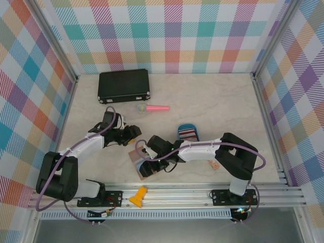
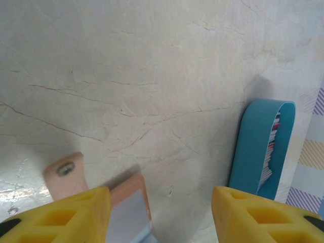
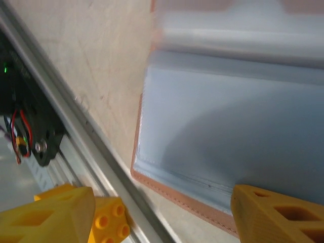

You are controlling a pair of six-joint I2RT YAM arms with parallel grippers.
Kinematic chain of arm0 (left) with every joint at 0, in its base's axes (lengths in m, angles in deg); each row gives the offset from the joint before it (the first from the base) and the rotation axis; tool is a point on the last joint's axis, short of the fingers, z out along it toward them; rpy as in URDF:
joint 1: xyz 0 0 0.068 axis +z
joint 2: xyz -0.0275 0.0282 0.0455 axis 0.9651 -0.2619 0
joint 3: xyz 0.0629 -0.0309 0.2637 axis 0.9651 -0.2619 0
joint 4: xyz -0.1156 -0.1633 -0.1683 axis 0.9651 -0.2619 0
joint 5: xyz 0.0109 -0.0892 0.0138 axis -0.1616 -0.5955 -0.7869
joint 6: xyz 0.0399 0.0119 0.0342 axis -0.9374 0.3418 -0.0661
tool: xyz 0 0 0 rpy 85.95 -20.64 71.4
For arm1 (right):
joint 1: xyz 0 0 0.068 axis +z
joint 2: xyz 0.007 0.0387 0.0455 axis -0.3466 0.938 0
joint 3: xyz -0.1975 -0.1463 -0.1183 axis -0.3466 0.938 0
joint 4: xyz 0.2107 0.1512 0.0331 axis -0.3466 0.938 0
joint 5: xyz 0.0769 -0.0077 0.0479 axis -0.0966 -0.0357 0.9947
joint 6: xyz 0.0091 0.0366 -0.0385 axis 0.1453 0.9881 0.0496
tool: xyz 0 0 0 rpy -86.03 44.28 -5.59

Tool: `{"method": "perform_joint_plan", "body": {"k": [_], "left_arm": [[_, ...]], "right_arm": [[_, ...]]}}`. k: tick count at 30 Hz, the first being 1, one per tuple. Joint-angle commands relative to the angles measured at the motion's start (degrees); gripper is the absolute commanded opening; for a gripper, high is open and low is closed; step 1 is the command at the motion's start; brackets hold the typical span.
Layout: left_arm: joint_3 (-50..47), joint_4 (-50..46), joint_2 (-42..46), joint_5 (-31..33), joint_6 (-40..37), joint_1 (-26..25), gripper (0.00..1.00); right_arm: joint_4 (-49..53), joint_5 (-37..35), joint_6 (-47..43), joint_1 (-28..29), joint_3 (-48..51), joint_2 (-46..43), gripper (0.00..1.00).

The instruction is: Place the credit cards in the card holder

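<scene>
Right wrist is showing the right gripper (image 3: 163, 202) hovering spread and empty over the open card holder (image 3: 228, 126) at the tabletop (image 3: 101, 76) near edge, risking shoving it off sideways.

— Where is this?
— A robotics lab cell — left arm (image 1: 86, 147) and right arm (image 1: 202, 149) bolted to an aluminium rail (image 1: 172, 195) at a marble-look table (image 1: 212, 101), boxed in by checked cloth panels (image 1: 172, 35).

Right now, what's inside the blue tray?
A stack of cards standing on edge, red, white and dark edges showing. The tray wall hides their lower parts, so the count and anything beneath can't be seen.
</scene>
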Motion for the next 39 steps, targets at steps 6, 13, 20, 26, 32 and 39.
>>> {"method": "perform_joint_plan", "body": {"k": [6, 13, 20, 26, 32, 39], "left_arm": [[-1.07, -0.58, 1.41, -4.04, -0.75, 1.26, 0.56], [-2.63, 2.23, -0.61, -7.12, -0.36, 1.26, 0.56], [-2.67, -1.70, -0.41, -4.74, -2.42, 1.67, 0.56], [-6.68, 6.74, -1.16, -9.49, 1.13, 1.61, 0.56], [-9.81, 15.04, -4.69, -11.74, 2.31, 1.27, 0.56], [-8.49, 17.53, -8.43, -10.55, 1.56, 1.24, 0.56]], "right_arm": [[6.71, -4.51, -3.57, -10.07, -5.18, 3.49, 0.74], [9.49, -4.27, -11.43, -16.99, -11.19, 3.75, 0.74], [7.09, -1.09, -4.89, -17.57, -6.09, -4.48, 0.74], [6.51, -1.30, 4.93, -17.33, -2.06, -9.62, 0.71], [13.84, -9.08, 6.94, -18.05, -2.39, -13.57, 0.71], [16.17, -10.47, 0.59, -22.71, -0.73, -21.10, 0.72]]}}
